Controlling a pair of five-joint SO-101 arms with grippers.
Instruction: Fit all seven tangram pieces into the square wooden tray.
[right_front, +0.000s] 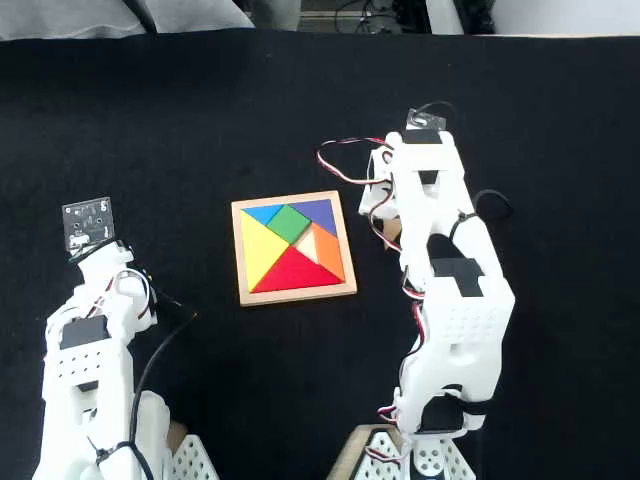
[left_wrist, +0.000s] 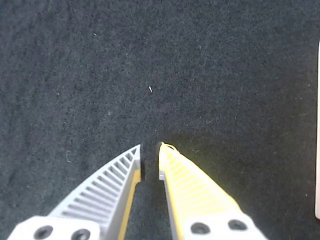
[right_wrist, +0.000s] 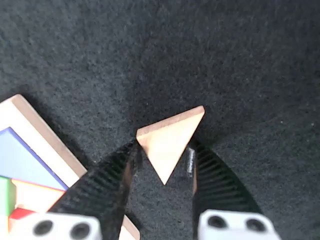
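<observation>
Right jaws: are straddling a pale, unpainted wooden triangle piece (right_wrist: 170, 135) at its two sloping edges; its point is aiming back between them.
Pale triangle: is sitting over the black cloth tabletop (right_wrist: 240, 60), just beside a corner of the tray; whether it is touching the cloth, I cannot tell.
Left jaws: are standing only a narrow slit apart, holding nothing; they are pointing at bare black cloth.
Square wooden tray (right_front: 297, 296): is lying flat at mid-tabletop, between the two arms.
Pieces in tray: a large yellow triangle (right_front: 260, 255) and a large red triangle (right_front: 297, 272) are filling the near half; a blue triangle (right_front: 262, 212), a green square (right_front: 290, 222), a purple triangle (right_front: 322, 213) and an orange parallelogram (right_front: 328, 247) are lying along the far and right sides; a pale patch is showing beside the orange one.
White right arm (right_front: 445, 260): is stretching along the tray's right side.
White left arm (right_front: 90, 330): is sitting well apart from the tray, on its left.
</observation>
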